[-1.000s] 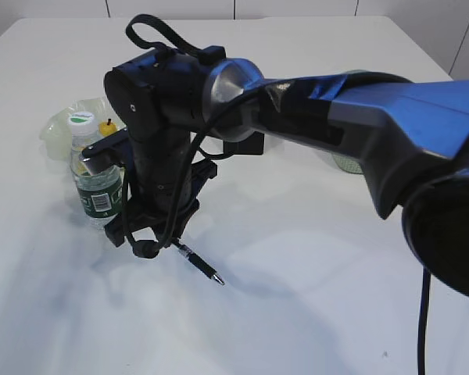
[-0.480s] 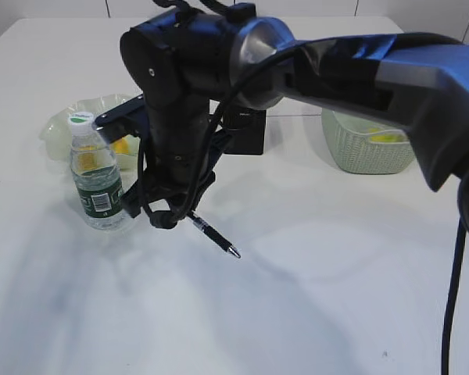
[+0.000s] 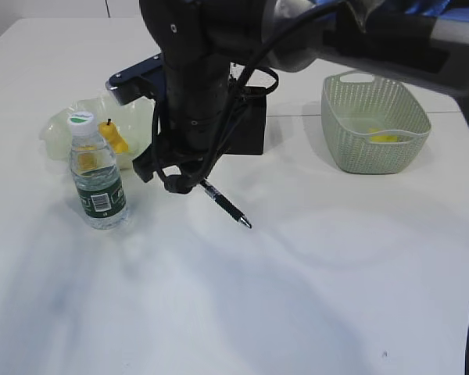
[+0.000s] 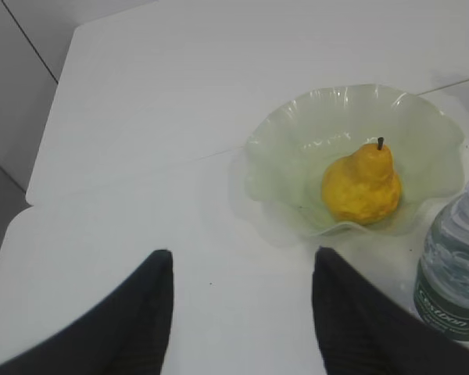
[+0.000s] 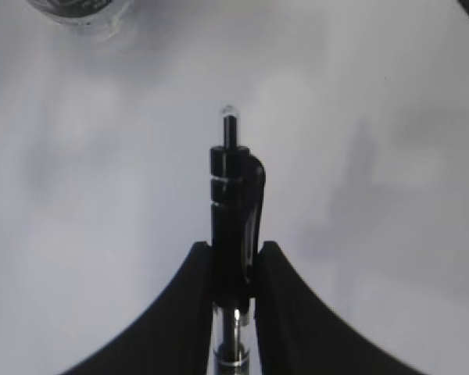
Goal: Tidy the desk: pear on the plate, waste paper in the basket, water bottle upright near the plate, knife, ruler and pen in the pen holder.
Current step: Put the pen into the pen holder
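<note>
Pen is the job right now: it's pinched near its clicker end in the right gripper, tip slanting toward 4 o'clock above the desk. Next it needs carrying to the pen holder at about 1 o'clock and dropping in upright. Left gripper hangs open, empty.

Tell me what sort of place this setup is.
Probably a robot lab's tidying test bench: a bare white desk, staged household props such as a pear on a glass plate, and pale panelled walls behind.
</note>
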Controlling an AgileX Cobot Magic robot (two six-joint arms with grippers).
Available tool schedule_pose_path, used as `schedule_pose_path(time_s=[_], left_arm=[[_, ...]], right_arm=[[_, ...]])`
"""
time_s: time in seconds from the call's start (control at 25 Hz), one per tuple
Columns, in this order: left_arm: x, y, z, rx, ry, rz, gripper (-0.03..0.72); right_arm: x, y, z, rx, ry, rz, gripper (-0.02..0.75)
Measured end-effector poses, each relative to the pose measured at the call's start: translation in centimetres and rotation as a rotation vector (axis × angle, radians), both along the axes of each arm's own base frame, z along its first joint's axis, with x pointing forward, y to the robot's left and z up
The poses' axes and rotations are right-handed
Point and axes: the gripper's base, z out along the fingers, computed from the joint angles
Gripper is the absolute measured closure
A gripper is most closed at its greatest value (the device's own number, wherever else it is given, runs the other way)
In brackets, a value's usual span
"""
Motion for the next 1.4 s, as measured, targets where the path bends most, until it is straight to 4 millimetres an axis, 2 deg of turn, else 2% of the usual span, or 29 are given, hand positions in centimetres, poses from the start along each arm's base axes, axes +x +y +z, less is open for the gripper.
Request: schedule_pose_path(time_s=[0.24,1.0,1.2,1.4], left_arm=[[0.0,0.0,0.0,0.0,0.0,0.0,0.286],[0.0,0.0,0.0,0.0,0.0,0.0,0.286],[0.0,0.0,0.0,0.0,0.0,0.0,0.286],[0.0,0.0,0.0,0.0,0.0,0.0,0.286]], right_arm=[[0.0,-0.4,1.0,-0.014,-0.034,-0.004,0.624],[-0.1,-0.5,1.4,-0.016,-0.045,0.002,0.624],[-0.8,-1.0,2.3,-0.006,-0.042,0.003,0.624],[-2.4,-2.5,2.0,-0.047,0.005,0.006,0.624]])
